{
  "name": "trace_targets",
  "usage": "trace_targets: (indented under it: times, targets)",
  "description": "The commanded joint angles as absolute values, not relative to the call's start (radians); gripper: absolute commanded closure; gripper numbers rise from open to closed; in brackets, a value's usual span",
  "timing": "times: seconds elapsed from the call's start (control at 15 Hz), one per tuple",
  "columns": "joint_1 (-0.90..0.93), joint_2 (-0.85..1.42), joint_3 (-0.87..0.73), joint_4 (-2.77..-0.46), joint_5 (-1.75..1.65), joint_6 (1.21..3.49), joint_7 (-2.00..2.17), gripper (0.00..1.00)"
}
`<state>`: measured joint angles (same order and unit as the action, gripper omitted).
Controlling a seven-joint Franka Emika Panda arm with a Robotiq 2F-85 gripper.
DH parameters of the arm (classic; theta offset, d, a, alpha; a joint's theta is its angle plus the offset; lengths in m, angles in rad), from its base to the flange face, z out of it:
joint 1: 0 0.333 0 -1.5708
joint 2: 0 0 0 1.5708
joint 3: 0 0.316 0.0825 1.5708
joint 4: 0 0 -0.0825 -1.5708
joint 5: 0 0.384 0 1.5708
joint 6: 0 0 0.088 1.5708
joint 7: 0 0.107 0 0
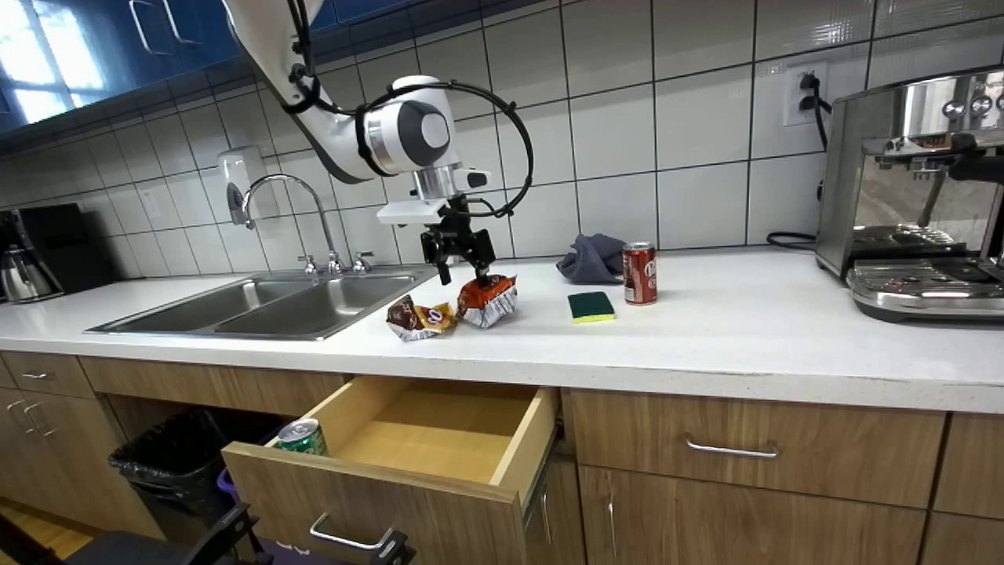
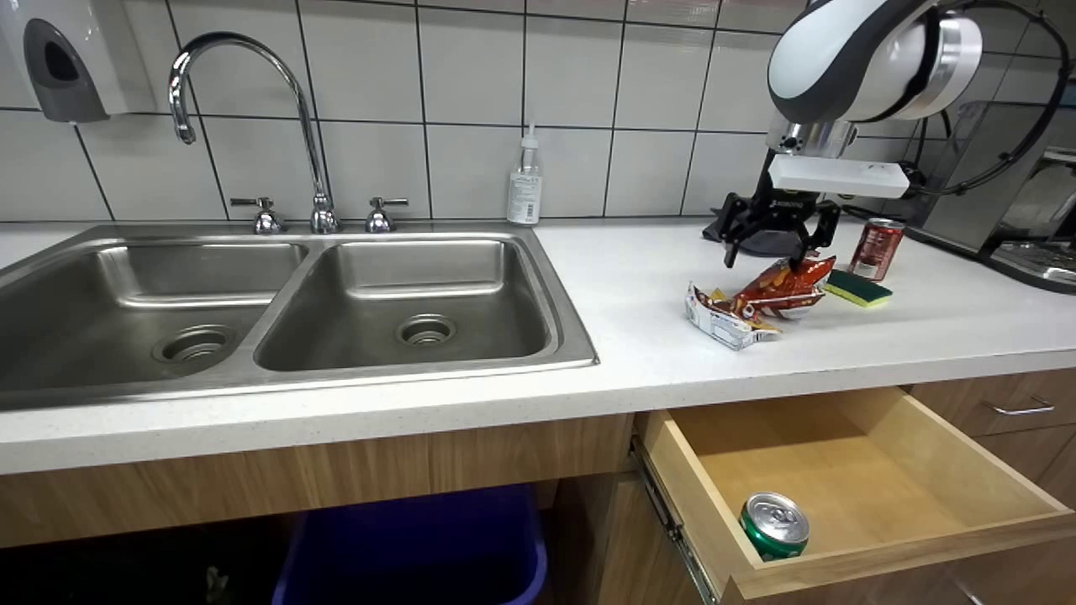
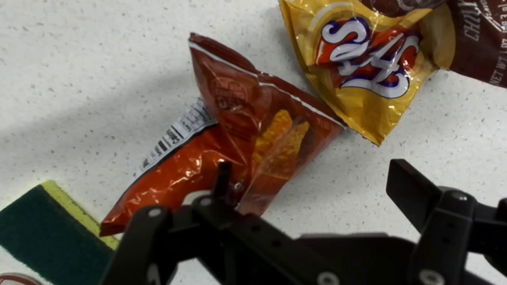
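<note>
My gripper (image 1: 464,278) is open above the countertop, pointing down; it also shows in an exterior view (image 2: 762,262) and in the wrist view (image 3: 309,174). Its fingers are wide apart with nothing held between them. One finger is over the crumpled red chip bag (image 1: 488,300), which also shows in the wrist view (image 3: 186,170); I cannot tell if it touches it. The other finger is over bare countertop. A brown and yellow snack bag (image 1: 420,318) lies beside the red bag, touching or nearly touching it; it fills the upper right of the wrist view (image 3: 368,59).
A green and yellow sponge (image 1: 591,306), a red soda can (image 1: 640,273) and a grey cloth (image 1: 592,259) are beside the bags. A double sink (image 2: 286,336) and a coffee machine (image 1: 925,196) flank them. Below, a drawer (image 2: 916,538) stands open with a green can (image 2: 775,528) inside.
</note>
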<state>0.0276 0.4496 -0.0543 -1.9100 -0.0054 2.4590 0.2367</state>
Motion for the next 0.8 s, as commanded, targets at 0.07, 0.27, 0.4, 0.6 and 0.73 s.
trace_targets:
  times: [0.07, 0.27, 0.4, 0.6, 0.73]
  targets:
    - [0.026, 0.459, -0.057, -1.880, 0.017, 2.443, 0.253, 0.00]
    - [0.026, 0.459, -0.059, -1.880, 0.019, 2.442, 0.254, 0.00]
    - [0.025, 0.458, -0.060, -1.880, 0.020, 2.443, 0.254, 0.00]
    - [0.025, 0.457, -0.062, -1.881, 0.021, 2.443, 0.254, 0.00]
    - [0.025, 0.457, -0.063, -1.881, 0.021, 2.444, 0.253, 0.18]
